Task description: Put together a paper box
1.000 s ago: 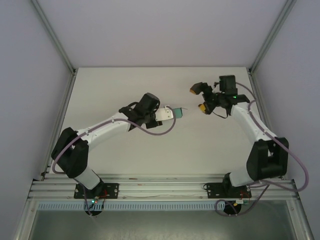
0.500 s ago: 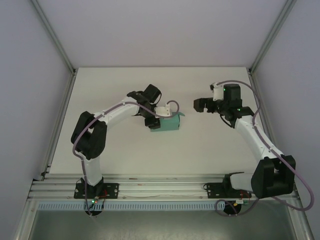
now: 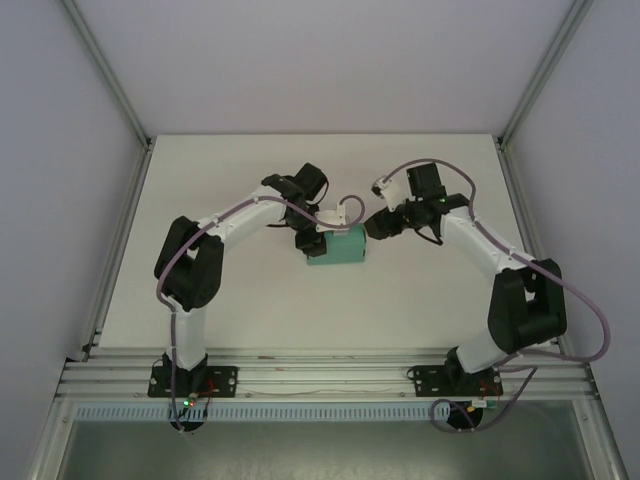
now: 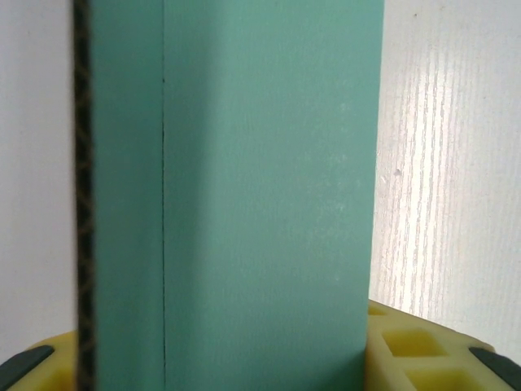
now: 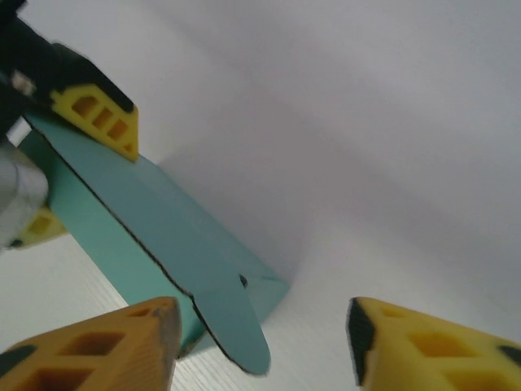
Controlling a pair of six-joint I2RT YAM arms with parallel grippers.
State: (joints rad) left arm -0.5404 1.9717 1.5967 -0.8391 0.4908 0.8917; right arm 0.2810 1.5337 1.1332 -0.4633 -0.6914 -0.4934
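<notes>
Teal box [image 3: 340, 249], mid-table, is clamped in the left gripper [image 3: 316, 242]; the right gripper [image 3: 377, 226], jaws apart and empty, should pinch the loose flap [image 5: 232, 330] squarely, tucking it in without crushing.

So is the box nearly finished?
Partly. The green box is already folded into a box shape. The left gripper is clamped on it, holding it steady. One rounded flap sticks out at the end, untucked, and the right gripper is open right by it. Tucking that flap is left.
</notes>
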